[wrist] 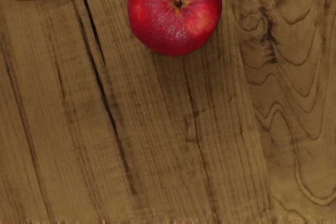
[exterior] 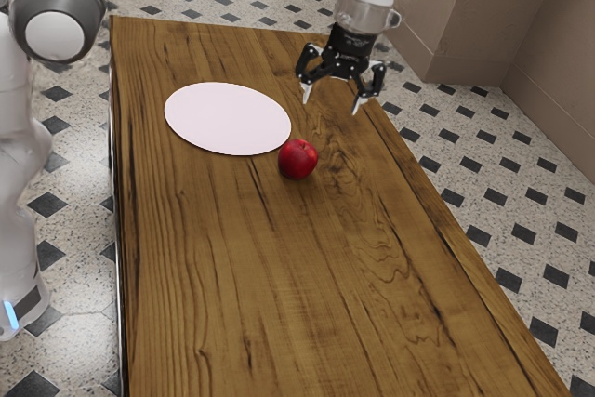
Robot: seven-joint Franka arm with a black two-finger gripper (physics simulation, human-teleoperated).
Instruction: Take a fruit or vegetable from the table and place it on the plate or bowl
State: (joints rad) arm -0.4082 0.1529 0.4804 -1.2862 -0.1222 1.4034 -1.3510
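Toward the far corner of the table [exterior: 307,276]: gripper [exterior: 331,104] hovering, fingers apart, empty.
Apple [exterior: 297,158]: on the wood, just beside the white plate [exterior: 228,118].
Progress: no grasp yet; everything left.

No text, label or number is readable.

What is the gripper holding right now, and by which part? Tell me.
Nothing is held. The gripper hangs open above the table, apart from the red apple, which sits on the wood beside the white plate.
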